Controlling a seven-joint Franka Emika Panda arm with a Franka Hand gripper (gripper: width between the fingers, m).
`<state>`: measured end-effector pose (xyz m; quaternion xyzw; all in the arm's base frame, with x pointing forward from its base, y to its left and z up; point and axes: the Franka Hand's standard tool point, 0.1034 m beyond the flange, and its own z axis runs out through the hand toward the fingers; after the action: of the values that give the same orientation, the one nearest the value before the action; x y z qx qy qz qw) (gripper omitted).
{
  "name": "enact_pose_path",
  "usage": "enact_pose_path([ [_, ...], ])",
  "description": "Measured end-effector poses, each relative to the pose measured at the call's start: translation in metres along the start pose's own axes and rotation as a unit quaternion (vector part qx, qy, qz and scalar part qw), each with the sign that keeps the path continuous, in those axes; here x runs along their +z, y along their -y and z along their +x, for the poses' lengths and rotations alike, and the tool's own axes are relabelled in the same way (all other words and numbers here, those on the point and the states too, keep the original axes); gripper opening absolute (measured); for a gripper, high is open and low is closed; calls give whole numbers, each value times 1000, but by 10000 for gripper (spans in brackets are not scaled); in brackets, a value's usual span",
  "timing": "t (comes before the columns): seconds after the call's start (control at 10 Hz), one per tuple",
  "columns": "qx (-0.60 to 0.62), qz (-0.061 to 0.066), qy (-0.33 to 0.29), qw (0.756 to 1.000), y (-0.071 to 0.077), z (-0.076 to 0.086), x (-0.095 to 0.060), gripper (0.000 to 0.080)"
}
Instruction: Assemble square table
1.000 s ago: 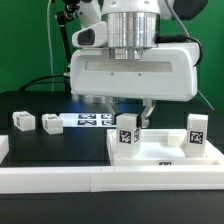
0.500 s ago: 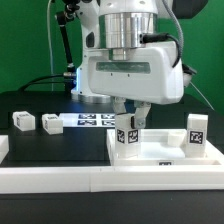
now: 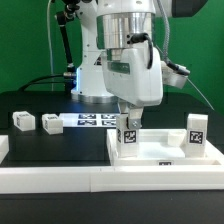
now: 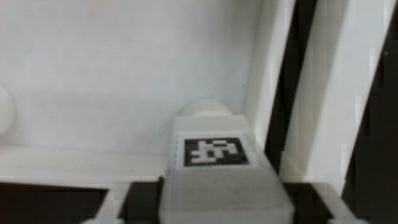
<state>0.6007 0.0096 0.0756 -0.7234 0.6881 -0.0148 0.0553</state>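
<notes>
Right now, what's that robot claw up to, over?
Gripper shut on an upright table leg. Leg standing on the square tabletop. Second leg stands apart; nothing in the way.

No readable txt or nos. (only b/w tag patterns (image 4: 214,151) on the leg blocks (image 3: 196,132)).

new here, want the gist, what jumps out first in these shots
The pincer, hanging from the white arm mid-frame in the exterior view, is closed on an upright tagged leg standing on the white tabletop. A second leg stands toward that view's right on the tabletop, and two loose legs lie on the black table at its left.
</notes>
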Motion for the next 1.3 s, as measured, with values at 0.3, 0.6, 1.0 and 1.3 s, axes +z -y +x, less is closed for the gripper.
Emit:
enact_pose_path([
  [0.3,-23,0,0,1000,0,0,0,290],
  [0.6,-137,-3,-1,991,-1,-5,1,607],
  [1.0,-356,2,-4,934,1,0,0,649],
  [1.3,-495,3,-6,869,1,-3,1,649],
])
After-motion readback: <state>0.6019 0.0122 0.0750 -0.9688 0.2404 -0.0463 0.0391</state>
